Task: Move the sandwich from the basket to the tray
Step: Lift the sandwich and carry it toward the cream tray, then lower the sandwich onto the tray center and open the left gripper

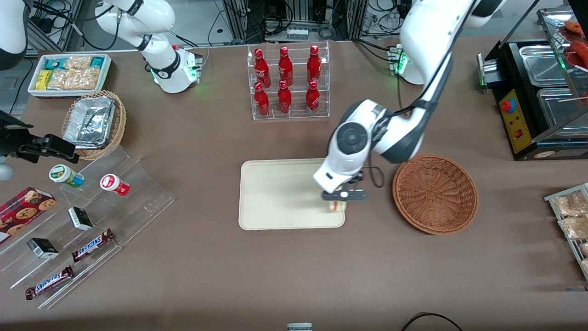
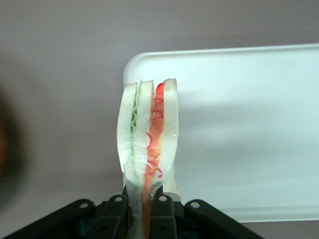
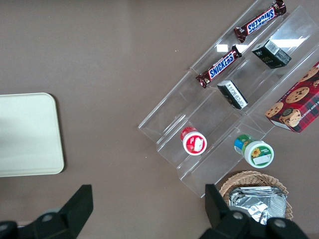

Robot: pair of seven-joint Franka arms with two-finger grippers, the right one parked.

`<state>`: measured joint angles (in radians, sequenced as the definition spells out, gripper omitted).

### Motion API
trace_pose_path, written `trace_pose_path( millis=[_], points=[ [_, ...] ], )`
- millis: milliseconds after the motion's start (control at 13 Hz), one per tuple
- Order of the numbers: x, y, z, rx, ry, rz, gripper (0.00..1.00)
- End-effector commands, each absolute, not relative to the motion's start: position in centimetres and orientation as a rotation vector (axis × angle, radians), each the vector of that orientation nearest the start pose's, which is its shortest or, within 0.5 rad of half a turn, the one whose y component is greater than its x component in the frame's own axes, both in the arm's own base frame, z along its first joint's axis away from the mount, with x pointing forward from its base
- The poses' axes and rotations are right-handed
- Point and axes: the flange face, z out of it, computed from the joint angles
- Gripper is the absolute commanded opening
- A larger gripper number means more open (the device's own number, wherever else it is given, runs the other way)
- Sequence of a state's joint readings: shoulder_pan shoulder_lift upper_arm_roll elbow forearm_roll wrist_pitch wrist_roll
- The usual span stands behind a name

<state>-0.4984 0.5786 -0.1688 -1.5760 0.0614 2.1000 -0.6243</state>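
Gripping the sandwich (image 2: 148, 139) by its upper end, the claw (image 1: 343, 196) is clamped on the wedge, fingers (image 2: 115, 211) pressed to either face. Sandwich held upright at the tray (image 1: 280, 195) corner nearest the basket (image 1: 435, 193); contact with the tray cannot be told. Basket, reddish-brown wicker, sits on the surface (image 1: 321, 276) just beside the tray, toward the working arm's end.

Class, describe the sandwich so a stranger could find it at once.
Find the cream tray mid-table, beside the reddish wicker basket. At its basket-side corner the gripper pinches the sandwich: the only bread wedge, showing red and green filling.
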Motion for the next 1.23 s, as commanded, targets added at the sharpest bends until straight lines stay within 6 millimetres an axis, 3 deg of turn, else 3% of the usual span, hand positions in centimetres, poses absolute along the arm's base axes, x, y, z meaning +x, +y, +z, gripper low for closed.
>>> trace_pose_path(
  millis=[0, 692, 1077, 1154],
  points=[
    [55.6, -44.0, 28.8, -3.155, 0.15, 0.115, 0.0],
    [54.6, -47.0, 23.8, -3.171, 0.234, 0.134, 0.0],
    [54.9, -46.9, 22.9, -3.183, 0.177, 0.113, 0.0],
    [55.0, -46.8, 22.9, -3.184, 0.162, 0.113, 0.06]
  ],
)
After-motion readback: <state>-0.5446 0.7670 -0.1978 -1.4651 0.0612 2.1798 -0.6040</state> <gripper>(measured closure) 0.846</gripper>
